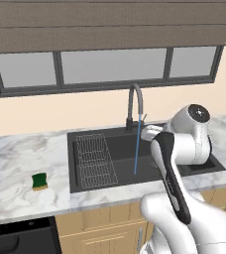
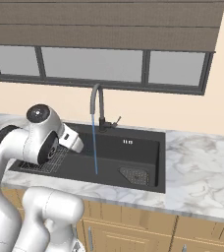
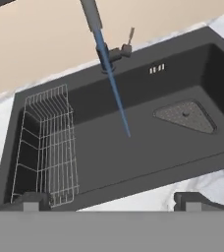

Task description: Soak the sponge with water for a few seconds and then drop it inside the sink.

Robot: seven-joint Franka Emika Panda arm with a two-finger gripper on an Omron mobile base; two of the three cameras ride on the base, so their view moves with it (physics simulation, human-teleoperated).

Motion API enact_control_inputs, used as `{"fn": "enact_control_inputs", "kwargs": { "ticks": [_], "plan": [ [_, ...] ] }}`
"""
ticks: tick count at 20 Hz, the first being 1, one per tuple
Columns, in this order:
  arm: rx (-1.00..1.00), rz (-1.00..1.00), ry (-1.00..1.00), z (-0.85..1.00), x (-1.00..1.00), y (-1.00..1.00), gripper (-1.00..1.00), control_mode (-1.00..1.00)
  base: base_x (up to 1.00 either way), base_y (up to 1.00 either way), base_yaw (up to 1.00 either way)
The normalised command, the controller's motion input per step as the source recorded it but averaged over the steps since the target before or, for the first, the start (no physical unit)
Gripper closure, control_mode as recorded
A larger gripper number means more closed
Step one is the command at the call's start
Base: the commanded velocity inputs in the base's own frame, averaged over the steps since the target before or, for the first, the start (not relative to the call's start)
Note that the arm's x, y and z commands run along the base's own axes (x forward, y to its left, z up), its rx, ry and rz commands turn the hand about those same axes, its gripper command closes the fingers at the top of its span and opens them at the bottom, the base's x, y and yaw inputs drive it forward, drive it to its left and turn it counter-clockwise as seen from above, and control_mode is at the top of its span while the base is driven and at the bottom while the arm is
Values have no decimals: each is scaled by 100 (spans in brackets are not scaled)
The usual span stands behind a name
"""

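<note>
One sponge [image 1: 39,181] sits on the tabletop [image 1: 16,158] at nine o'clock of the sink [image 1: 110,134]; the claw [image 3: 112,201], spread empty, risks clipping the rim while reaching across.

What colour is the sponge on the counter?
The sponge is dark green over yellow, best seen in the left base view.

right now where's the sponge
In the left base view the sponge sits on the marble counter, left of the sink and apart from it, near the counter's front edge.
</note>
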Motion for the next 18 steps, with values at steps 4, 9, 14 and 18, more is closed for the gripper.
{"fn": "enact_control_inputs", "kwargs": {
  "ticks": [4, 9, 14, 18],
  "plan": [
    [0, 21, 24, 30, -3, 27, -100, -100, 0, 0, 0],
    [-11, 5, 19, 21, 0, 27, -100, -100, 0, 0, 0],
    [-14, 0, 21, 13, 0, 37, -100, -100, 0, 0, 0],
    [-6, 0, 17, 0, 5, 26, -100, -100, 0, 0, 0]
  ]
}}
